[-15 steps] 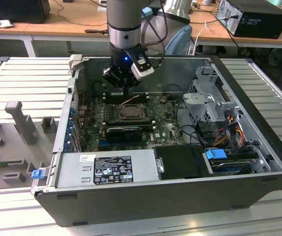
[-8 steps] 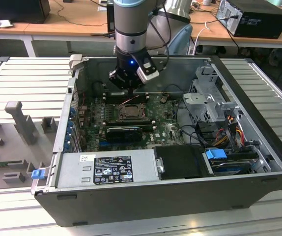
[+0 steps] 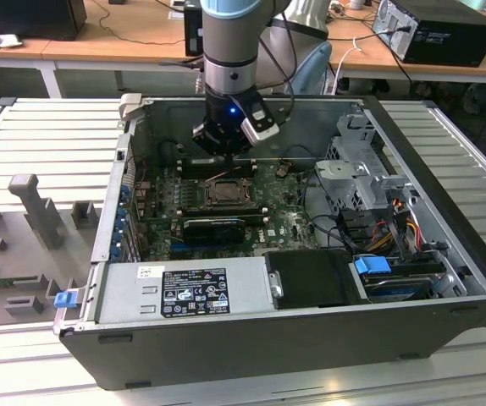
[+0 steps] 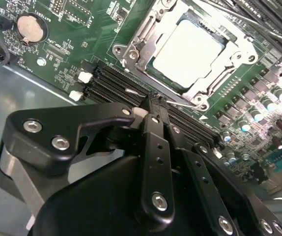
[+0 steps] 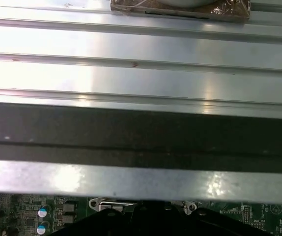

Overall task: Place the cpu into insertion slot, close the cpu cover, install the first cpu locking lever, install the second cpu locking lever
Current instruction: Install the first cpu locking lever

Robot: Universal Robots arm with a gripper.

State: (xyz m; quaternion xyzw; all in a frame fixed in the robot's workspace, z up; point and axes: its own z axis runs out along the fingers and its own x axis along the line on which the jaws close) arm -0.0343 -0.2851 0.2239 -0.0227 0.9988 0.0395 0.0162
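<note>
Black linkages of my hand [image 4: 153, 105] crowd the second wrist view, the two fingers pressed together at the tips with nothing between them, so I read it as clenched and empty. Its tips sit at the near edge of the slot [image 4: 190, 51], right by a thin wire lever [image 4: 173, 102] that runs along that edge above the black memory slots [image 4: 106, 86].

Past the fingertips the cpu [image 4: 187, 51] lies flat and pale in the slot, and the cover [image 4: 146, 29] frames it, lying down around the chip rather than standing up. So I judge the first two steps done and the lever work in hand; whether either lever is already latched I cannot tell.

From the exterior view, my hand [image 3: 226, 139] hangs inside the open case [image 3: 446, 220], just behind the slot [image 3: 226, 193] on the green board [image 3: 285, 224].

Next I would need to press the closed tips on the wire lever, push it down and tuck it sideways under its hook, keeping the tips clear of the cover and the memory slots.
</note>
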